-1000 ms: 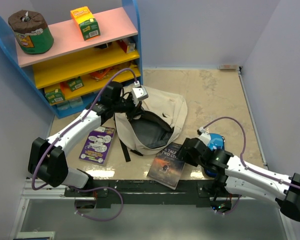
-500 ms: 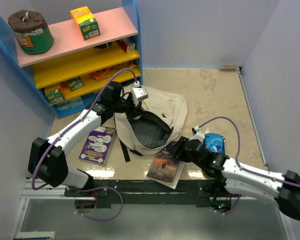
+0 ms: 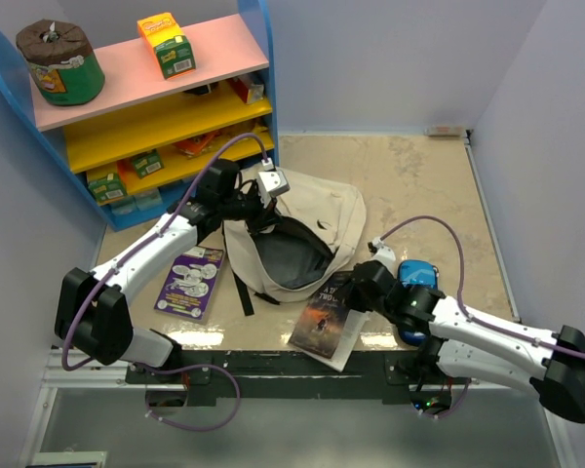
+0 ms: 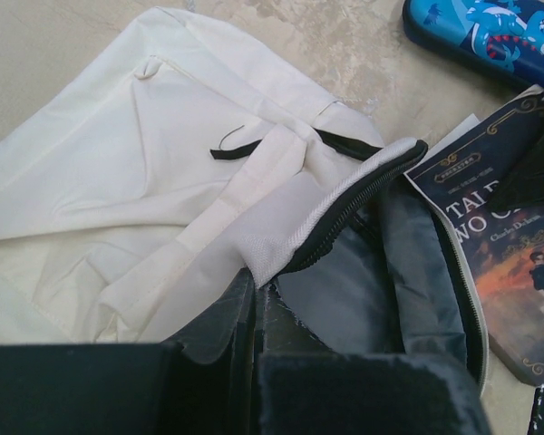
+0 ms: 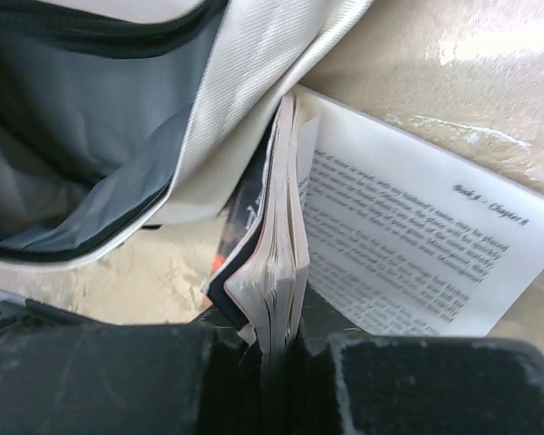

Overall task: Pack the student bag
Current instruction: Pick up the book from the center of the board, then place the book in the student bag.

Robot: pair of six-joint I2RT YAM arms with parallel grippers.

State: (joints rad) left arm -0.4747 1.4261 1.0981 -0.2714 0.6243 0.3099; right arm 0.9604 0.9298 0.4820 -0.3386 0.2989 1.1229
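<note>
R gripper (image 5: 277,352) grips book (image 4: 512,263), cover "TAL…", by student bag (image 3: 317,209).

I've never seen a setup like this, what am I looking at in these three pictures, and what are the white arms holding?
Two robot arms are bolted to the near edge of a table. The wide picture comes from a camera overhead; the other two come from cameras on the wrists. The left claw holds the student bag open by its zipper rim. The right claw grips the pages of a dark book beside the bag. A purple booklet and blue pencil case lie nearby.
</note>
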